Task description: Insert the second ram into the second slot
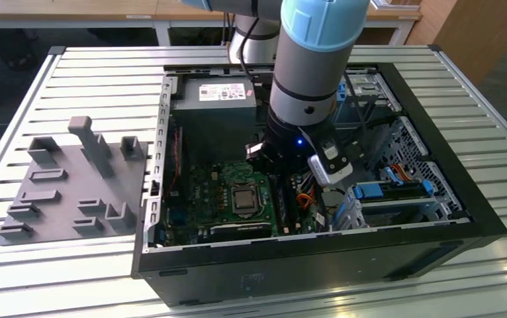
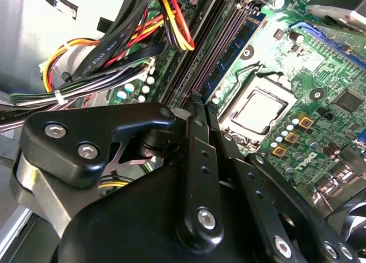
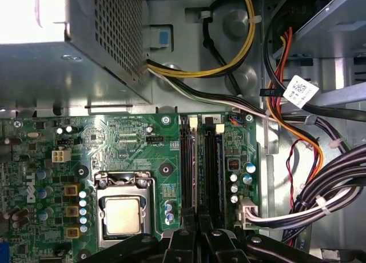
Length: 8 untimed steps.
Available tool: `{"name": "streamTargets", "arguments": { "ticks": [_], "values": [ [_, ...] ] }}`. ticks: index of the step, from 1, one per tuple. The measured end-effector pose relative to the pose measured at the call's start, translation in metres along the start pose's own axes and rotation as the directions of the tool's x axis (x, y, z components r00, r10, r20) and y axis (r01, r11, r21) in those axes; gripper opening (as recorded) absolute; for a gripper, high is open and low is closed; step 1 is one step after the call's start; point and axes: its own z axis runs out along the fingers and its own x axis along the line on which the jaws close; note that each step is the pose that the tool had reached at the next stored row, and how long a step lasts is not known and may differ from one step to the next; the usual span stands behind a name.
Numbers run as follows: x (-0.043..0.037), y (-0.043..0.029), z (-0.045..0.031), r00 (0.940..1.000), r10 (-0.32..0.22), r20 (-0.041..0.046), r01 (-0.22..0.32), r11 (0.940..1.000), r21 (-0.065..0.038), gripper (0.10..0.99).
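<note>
My gripper [image 1: 278, 171] reaches down into the open computer case [image 1: 324, 265], over the memory slots [image 3: 214, 166] beside the processor socket [image 3: 123, 212]. In both wrist views its black fingers [image 3: 189, 240] stand close together above the slots [image 2: 197, 63]. The second ram [image 3: 197, 171] shows edge-on as a thin pale line. It runs along the slot row straight out from between my fingertips, upright and low at slot level. My gripper [image 3: 198, 220] [image 2: 200, 103] is shut on it. The fingers hide the part of the stick under them.
A grey holder plate [image 1: 68, 179] with upright pegs lies outside the case, at the exterior view's left. The power supply box [image 3: 74, 46] sits past the slots. Thick cable bundles [image 2: 114, 51] [image 3: 320, 194] crowd one side of the slots. A drive cage [image 1: 395, 192] fills the case's other end.
</note>
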Motion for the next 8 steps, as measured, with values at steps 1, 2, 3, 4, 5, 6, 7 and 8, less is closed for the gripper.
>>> {"name": "streamTargets", "arguments": {
  "ticks": [1,2,3,4,5,6,7,8],
  "values": [
    [0.0,0.0,0.0001,1.0,0.0,0.0001,0.0,1.0,0.002,0.137],
    [0.0,0.0,0.0003,1.0,0.0,0.0002,0.0,1.0,0.003,0.137],
    [0.0,-0.0001,0.0004,1.0,0.0,0.0001,0.0,1.0,0.004,0.137],
    [0.0,-0.0001,0.0006,1.0,0.0,0.0002,0.0,1.0,0.004,0.137],
    [0.0,-0.0001,0.001,1.0,0.0,0.0003,0.0,1.0,0.004,0.137],
    [0.0,0.0,0.0015,1.0,0.0,0.0003,0.0,1.0,0.004,0.137],
    [0.0,0.0,0.002,1.0,0.0,0.0002,0.0,1.0,0.004,0.137],
    [0.0,-0.0001,0.0025,1.0,0.0,0.0003,0.0,1.0,0.004,0.137]
  ]
}}
